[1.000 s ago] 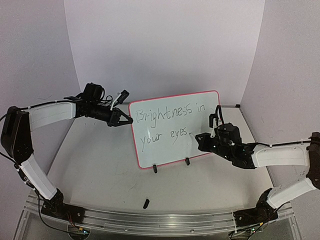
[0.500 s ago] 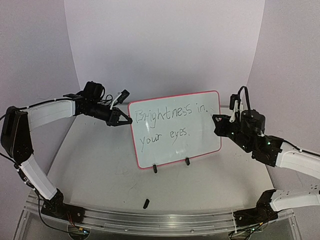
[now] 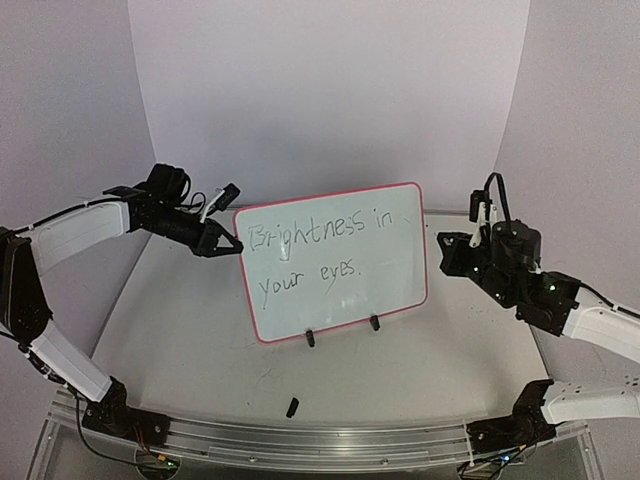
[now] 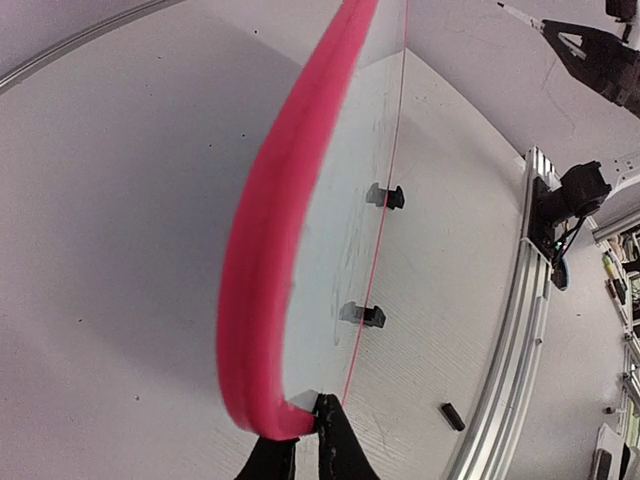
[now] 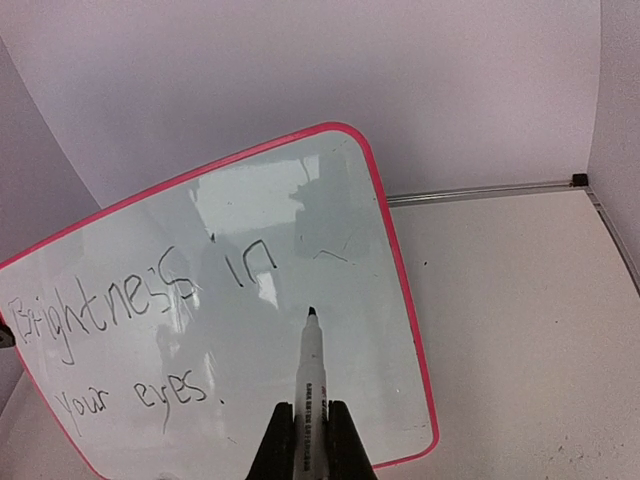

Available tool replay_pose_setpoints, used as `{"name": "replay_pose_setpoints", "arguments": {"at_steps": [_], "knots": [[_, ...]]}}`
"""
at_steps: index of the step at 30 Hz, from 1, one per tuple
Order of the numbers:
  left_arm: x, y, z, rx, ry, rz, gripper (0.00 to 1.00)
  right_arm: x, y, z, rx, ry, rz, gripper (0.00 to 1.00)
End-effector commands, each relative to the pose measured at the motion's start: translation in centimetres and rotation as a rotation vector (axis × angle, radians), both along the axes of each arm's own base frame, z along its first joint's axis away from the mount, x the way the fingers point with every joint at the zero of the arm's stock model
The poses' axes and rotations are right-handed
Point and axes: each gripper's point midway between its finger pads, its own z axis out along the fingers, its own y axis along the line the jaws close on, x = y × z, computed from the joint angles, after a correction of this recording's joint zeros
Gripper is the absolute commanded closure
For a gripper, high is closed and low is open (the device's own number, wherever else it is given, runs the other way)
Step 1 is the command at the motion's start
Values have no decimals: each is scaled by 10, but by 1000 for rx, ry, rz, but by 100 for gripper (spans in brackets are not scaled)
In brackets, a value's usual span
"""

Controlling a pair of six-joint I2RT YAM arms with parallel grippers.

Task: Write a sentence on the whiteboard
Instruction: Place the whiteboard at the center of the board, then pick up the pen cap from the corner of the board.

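Left fingers pinch a corner of the glossy white, red-framed whiteboard to steady it; right fingers clench a slim dark-tipped marker, held off the dark handwritten sentence.

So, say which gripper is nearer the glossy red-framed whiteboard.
Left. The left gripper pinches the left edge of the red-framed whiteboard; the right gripper, holding a slim black marker, hangs apart off its right side.
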Motion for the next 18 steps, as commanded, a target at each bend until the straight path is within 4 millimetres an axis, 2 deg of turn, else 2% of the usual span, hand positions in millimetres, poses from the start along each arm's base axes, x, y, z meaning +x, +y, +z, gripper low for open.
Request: {"name": "replay_pose_setpoints", "arguments": {"at_steps": [1, 6, 12, 14, 18], "knots": [[1, 13, 8, 20, -77, 89, 86, -2, 2, 27, 32, -40, 28, 100], [6, 32, 15, 18, -141, 257, 59, -7, 6, 26, 42, -33, 62, 100], [-8, 50, 28, -27, -173, 375, 46, -12, 3, 25, 50, -38, 73, 100], [-13, 57, 26, -35, -154, 427, 40, -14, 3, 21, 49, -33, 76, 100], [-22, 77, 2, -54, -13, 606, 32, -17, 3, 11, 48, -16, 90, 100]]}}
